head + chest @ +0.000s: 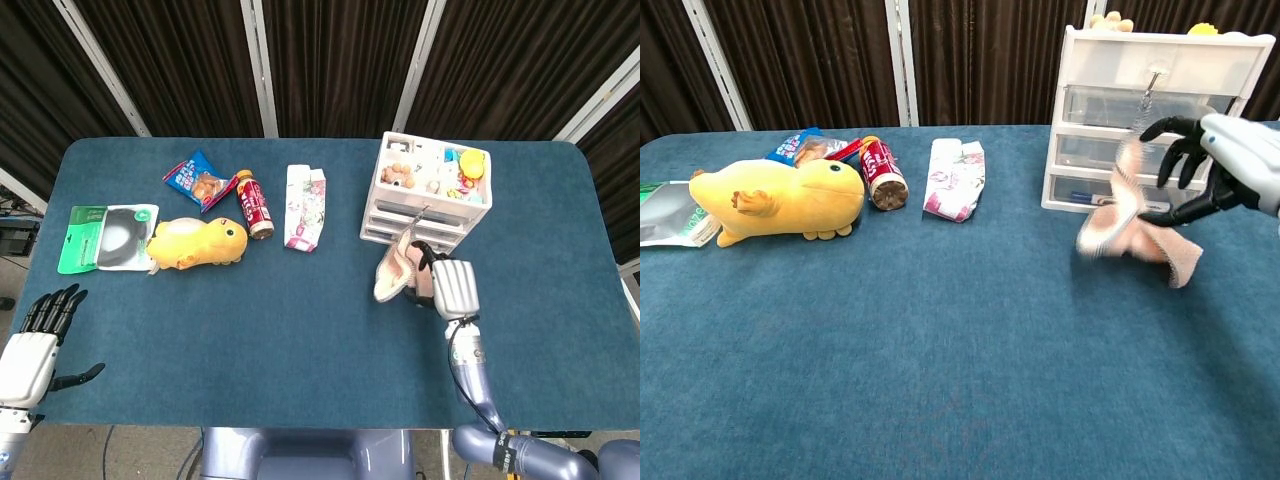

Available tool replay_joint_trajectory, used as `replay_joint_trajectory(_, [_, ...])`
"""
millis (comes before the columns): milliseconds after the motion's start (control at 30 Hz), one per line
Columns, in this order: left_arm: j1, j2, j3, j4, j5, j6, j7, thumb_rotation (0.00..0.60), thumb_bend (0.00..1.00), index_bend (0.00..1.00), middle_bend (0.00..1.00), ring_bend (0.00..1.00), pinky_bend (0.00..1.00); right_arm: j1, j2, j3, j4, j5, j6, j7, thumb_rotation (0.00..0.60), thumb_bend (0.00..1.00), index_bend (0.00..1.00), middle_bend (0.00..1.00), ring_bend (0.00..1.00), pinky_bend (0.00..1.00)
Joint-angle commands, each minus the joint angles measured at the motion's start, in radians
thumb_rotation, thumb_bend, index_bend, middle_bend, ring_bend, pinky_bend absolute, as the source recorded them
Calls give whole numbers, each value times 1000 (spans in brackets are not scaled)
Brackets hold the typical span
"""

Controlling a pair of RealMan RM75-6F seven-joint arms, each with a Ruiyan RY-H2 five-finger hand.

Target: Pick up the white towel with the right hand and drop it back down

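robot hand point(1215, 170) fingers spread, white towel point(1127, 225) beside

Bright, even light, soft shadows; only the towel point(1127, 222) is motion-blurred.

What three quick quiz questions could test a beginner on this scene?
1. True or false: the right robot hand has its fingers spread apart.
2. What sits on the table just left of the red bottle? A) yellow plush toy B) a shoe C) a plate
3. Fill in: the towel is in front of the white ____ unit.

Key: 1 true. 2 A. 3 drawer. Whether the towel touches the table or the hand cannot be told; it looks blurred.
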Motion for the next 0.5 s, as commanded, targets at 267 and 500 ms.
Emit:
replay_joint_trajectory(267, [1, 4, 4, 5, 16, 8, -7, 600, 0, 0, 0, 0, 0, -123, 244, -114, -280, 6, 39, -141, 600, 2, 0, 0, 0, 159])
replay_joint_trajectory(500, [4, 4, 7, 9, 23, 15, 4, 600, 1, 0, 0, 0, 0, -230, 421, -217, -394, -120, 144, -111, 600, 40, 0, 0, 0, 143])
